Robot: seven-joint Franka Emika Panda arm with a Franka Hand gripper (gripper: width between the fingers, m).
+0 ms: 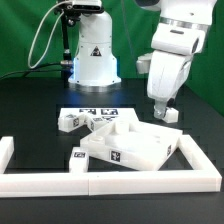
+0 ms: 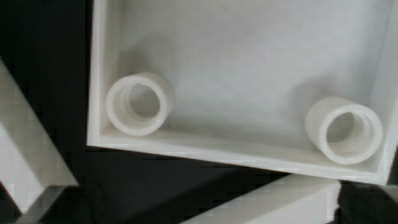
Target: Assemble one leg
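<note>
Gripper (image 1: 164, 110) hangs low over the far corner of the large white slab (image 1: 135, 143), on the exterior view's right. Its fingertips are dark and small there, but the jaws stand wide open and hold nothing. A small white piece (image 1: 173, 116) sits just beside the fingertips; contact is unclear.

The slab rests tilted on the black surface (image 1: 30, 110), with its raised rim and a square tag facing the camera. The wrist view looks straight down into it, and two round white rings (image 2: 139, 103) stand at its inner corners.

A leg (image 1: 70, 122), a small white block with a black-and-white tag, lies on the surface towards the exterior view's left, well apart from the gripper and just beside the marker board (image 1: 97, 112). A low white rail (image 1: 150, 182) borders the near edge.
</note>
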